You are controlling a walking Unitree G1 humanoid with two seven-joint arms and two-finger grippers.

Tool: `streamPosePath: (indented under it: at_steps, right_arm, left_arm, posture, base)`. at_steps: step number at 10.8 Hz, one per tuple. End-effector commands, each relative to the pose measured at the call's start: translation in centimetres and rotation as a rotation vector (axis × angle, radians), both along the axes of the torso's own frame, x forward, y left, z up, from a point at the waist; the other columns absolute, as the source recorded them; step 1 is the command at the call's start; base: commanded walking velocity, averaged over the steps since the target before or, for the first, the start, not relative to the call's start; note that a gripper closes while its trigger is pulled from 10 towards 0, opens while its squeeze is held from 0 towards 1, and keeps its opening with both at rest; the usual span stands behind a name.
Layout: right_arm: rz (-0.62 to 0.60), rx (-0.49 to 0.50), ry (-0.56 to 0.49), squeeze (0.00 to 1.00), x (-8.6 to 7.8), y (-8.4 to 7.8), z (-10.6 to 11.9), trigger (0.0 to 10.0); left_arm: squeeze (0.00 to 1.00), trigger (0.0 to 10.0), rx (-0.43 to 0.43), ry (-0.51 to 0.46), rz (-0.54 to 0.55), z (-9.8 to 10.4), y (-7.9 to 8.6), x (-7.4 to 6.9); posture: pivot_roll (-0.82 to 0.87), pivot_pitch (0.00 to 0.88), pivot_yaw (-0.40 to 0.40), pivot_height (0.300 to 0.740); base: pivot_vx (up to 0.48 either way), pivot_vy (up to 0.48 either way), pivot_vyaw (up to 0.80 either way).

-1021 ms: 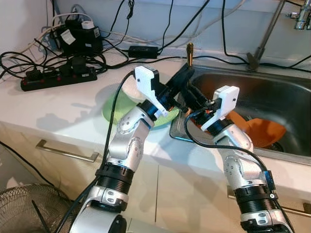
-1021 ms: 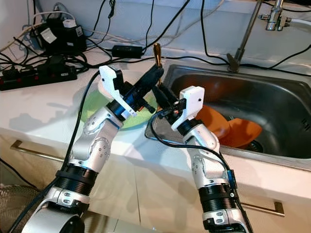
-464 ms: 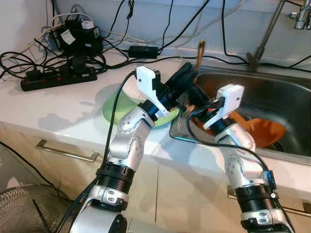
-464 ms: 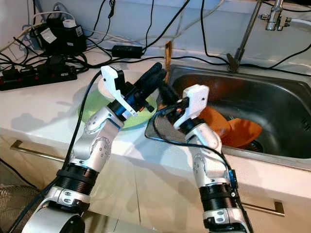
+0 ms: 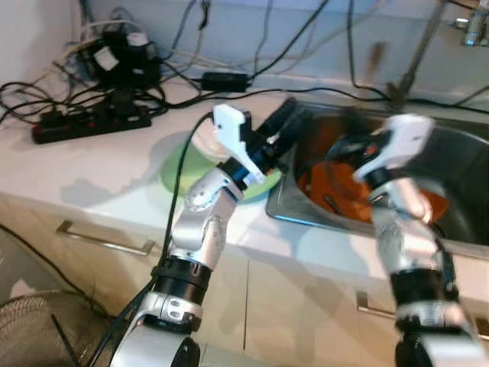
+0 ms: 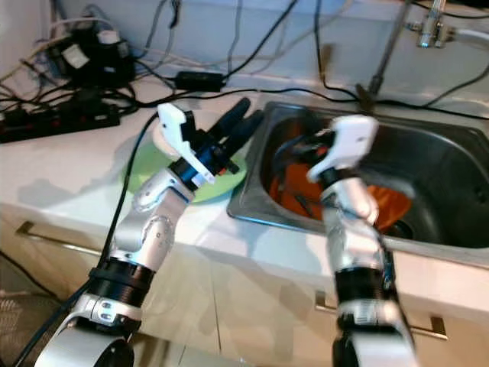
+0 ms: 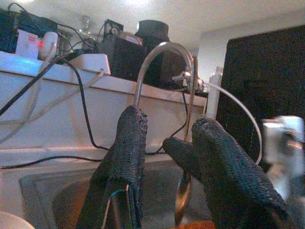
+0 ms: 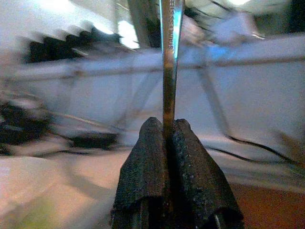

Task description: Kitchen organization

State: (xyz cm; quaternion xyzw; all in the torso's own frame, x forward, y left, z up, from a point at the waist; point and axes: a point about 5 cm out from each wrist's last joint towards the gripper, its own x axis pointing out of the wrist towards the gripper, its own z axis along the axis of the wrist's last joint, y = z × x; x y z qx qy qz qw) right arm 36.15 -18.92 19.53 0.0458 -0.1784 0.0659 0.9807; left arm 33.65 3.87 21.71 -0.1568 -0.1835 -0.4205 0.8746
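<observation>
My right gripper [image 5: 345, 147] is over the steel sink [image 5: 304, 221], shut on a thin stainless-steel utensil [image 8: 170, 33]. The utensil stands upright, and its brownish top end [image 5: 376, 58] is blurred by motion. In the right wrist view the gripper [image 8: 167, 130] pinches the shaft between both pads. My left gripper [image 5: 281, 122] is open and holds nothing, at the sink's left rim just above a green plate [image 5: 182, 167] that carries a white bowl [image 5: 203, 142]. Orange plates [image 5: 336, 191] lie in the sink below the right gripper.
A black power strip [image 5: 90, 124], adapters and tangled cables crowd the back left of the white counter. The faucet pipe [image 5: 418, 52] rises behind the sink. Cabinet drawers with a metal handle [image 5: 104, 238] sit below, and a wire mesh basket stands on the floor at left.
My right gripper has swung right, away from the left gripper and out over the sink, carrying the utensil. The left gripper has stayed in place and is open.
</observation>
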Motion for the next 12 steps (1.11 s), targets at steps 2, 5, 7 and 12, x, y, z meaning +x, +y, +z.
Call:
streamPosePath:
  at_steps: [2, 5, 7, 12]
  right_arm:
    - [-0.129, 0.018, 0.065, 0.0, 0.6, -2.0, -0.9, 10.0]
    - [-0.15, 0.012, 0.126, 0.0, 1.0, -2.0, -2.6, 10.0]
    - [-0.169, 0.009, 0.173, 0.0, 1.3, -1.8, -3.5, 10.0]
    - [-0.187, -0.013, 0.289, 0.0, 1.4, -1.7, -5.8, 10.0]
  left_arm:
    - [0.0, 10.0, 0.091, 0.031, 0.056, -2.0, 0.5, -0.3]
    - [0.0, 10.0, 0.191, 0.055, 0.038, -4.3, 0.3, -1.4]
    - [0.0, 10.0, 0.264, 0.06, 0.015, -5.3, 0.1, -1.7]
    - [0.0, 10.0, 0.366, 0.089, -0.051, -7.0, -0.6, -2.6]
  posture:
    - [0.19, 0.0, 0.023, 0.725]
    - [0.21, 0.0, 0.014, 0.725]
    - [0.21, 0.0, 0.011, 0.725]
    - [0.21, 0.0, 0.004, 0.725]
  base:
    - [0.0, 0.0, 0.0]
    - [0.0, 0.0, 0.0]
    - [0.0, 0.0, 0.0]
    - [0.0, 0.0, 0.0]
